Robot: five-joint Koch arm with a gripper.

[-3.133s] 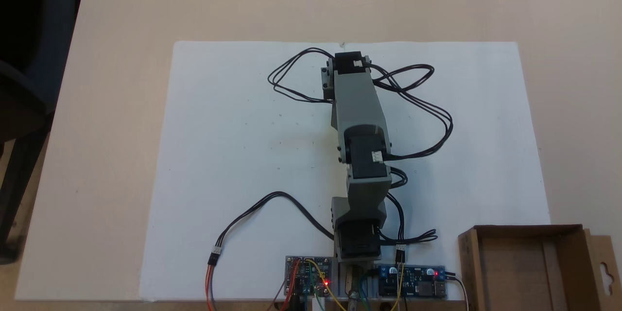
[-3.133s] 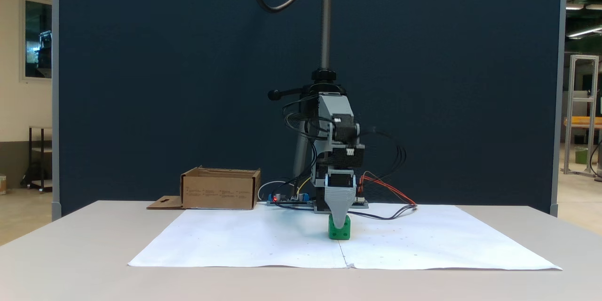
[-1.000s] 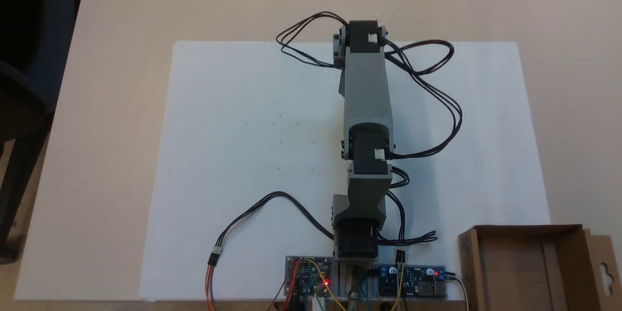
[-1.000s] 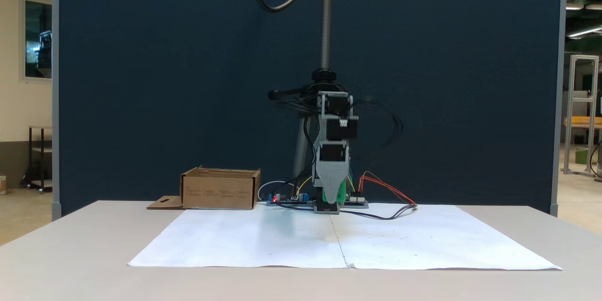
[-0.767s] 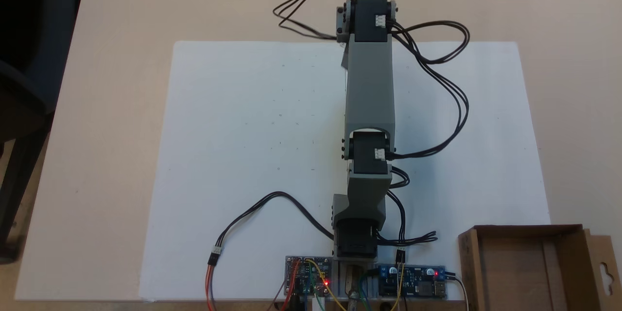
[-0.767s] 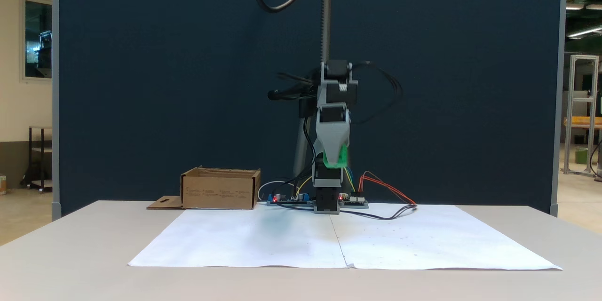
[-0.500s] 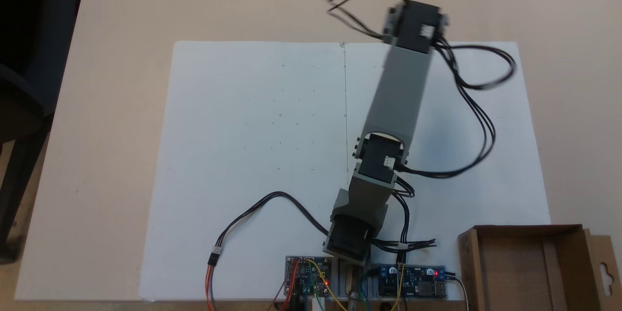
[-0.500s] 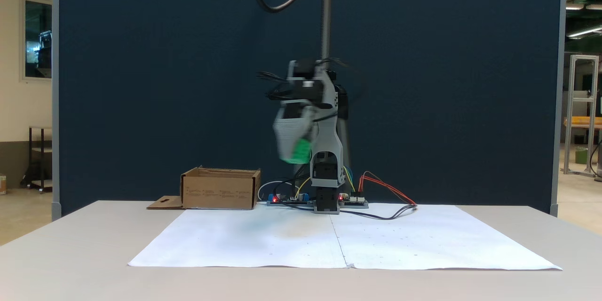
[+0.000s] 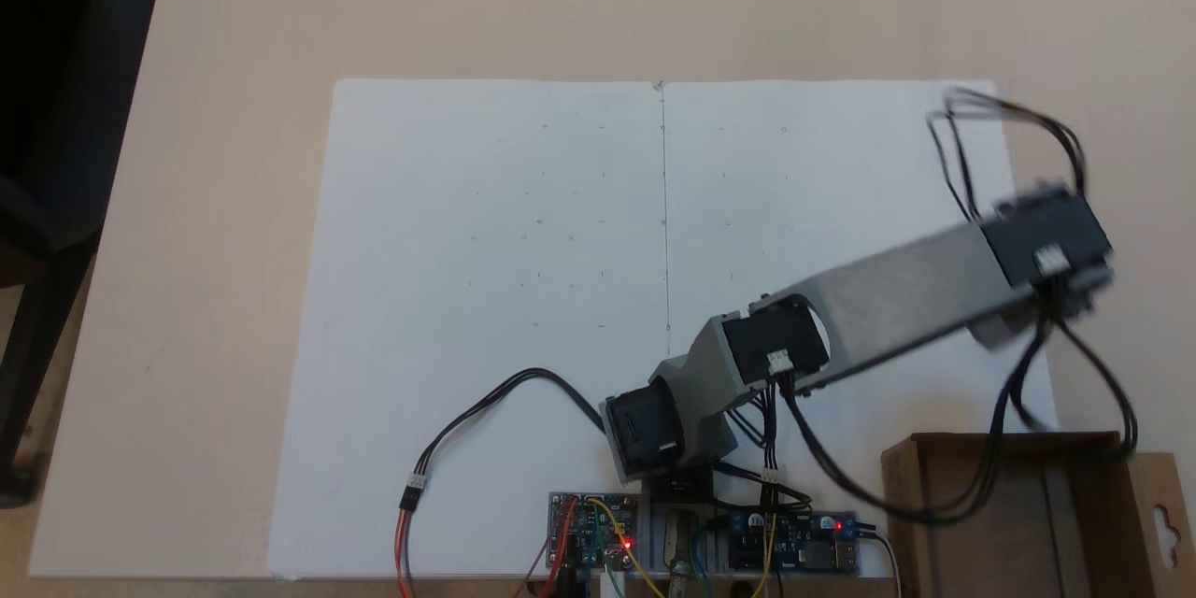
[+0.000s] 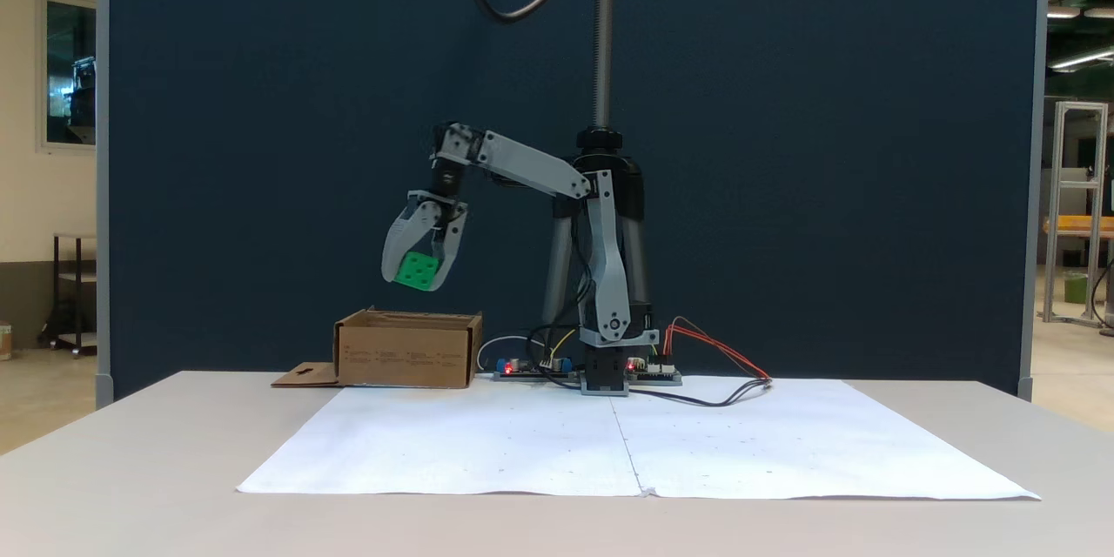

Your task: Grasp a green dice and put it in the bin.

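Note:
The green dice (image 10: 417, 270) hangs in the air, tilted, with round pips showing on its near face. My grey gripper (image 10: 416, 277) is shut on it, one jaw on each side, pointing down. It hovers a little short of the bin (image 10: 407, 350), a brown cardboard box at the table's back left in a fixed view. In a fixed view from above, the arm (image 9: 888, 299) stretches to the right, and its wrist (image 9: 1048, 248) covers the gripper and the dice; the bin (image 9: 962, 523) sits at the bottom right with its keyhole flap (image 9: 1161, 519).
A white paper sheet (image 9: 523, 280) covers the table's middle. Circuit boards (image 9: 594, 518) with red lights and loose wires (image 9: 486, 411) lie by the arm's base. Black cables (image 9: 1074, 374) trail from the wrist over the bin. A dark partition (image 10: 261, 148) stands behind the table.
The arm lifted the dice off the paper, then swung toward the bin. Over the last half second it moved further that way, and the dice now hangs short of the box.

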